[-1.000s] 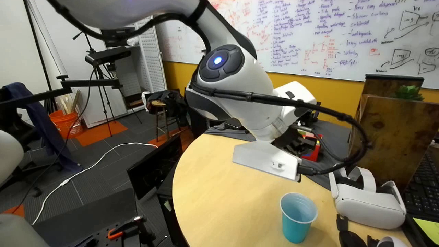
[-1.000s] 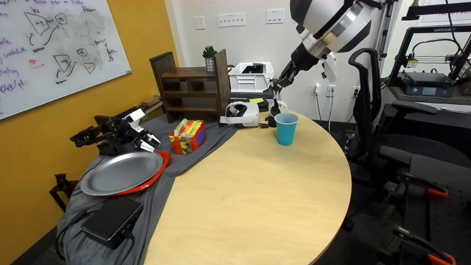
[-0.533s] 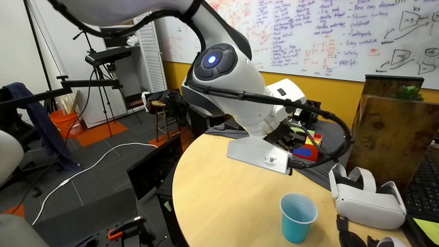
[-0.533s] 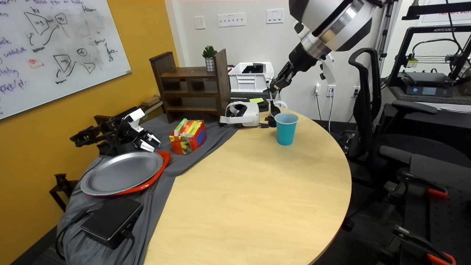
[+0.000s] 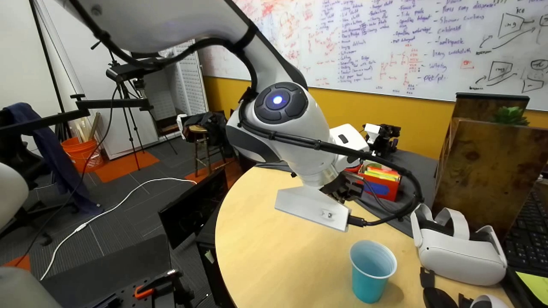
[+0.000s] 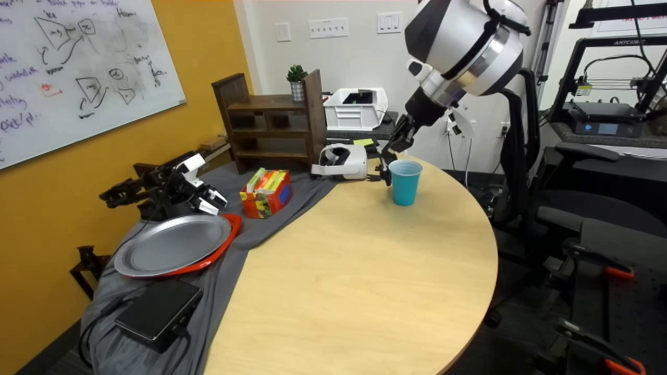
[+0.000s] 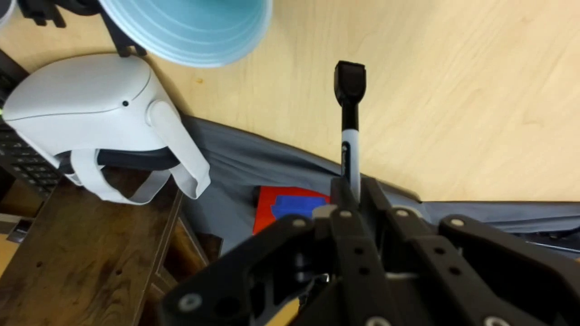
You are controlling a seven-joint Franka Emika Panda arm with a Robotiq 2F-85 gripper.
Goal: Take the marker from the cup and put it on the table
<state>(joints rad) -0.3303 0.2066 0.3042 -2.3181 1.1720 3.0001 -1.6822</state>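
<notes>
My gripper (image 7: 355, 186) is shut on the marker (image 7: 350, 145), a white stick with a black end, in the wrist view. The marker points away from the fingers, its black end over the table (image 7: 462, 90), outside the cup. The light-blue cup (image 7: 204, 34) stands upright to its left, apart from it. In both exterior views the cup (image 5: 369, 280) (image 6: 405, 185) stands on the round tan table (image 5: 261, 239) (image 6: 354, 281). In an exterior view my gripper (image 6: 393, 147) tilts down just above and left of the cup; the marker is hard to make out against dark straps.
A white VR headset (image 5: 462, 256) with black straps lies close to the cup. A wooden shelf (image 6: 273, 122) stands behind. A red box (image 6: 267, 194) and a grey round tray (image 6: 174, 245) sit on dark cloth. Black clamps (image 5: 150, 286) show at the near edge.
The arm has come down in both exterior views and moved slightly left in one, carrying the marker lower, beside the cup. The cup has not moved.
</notes>
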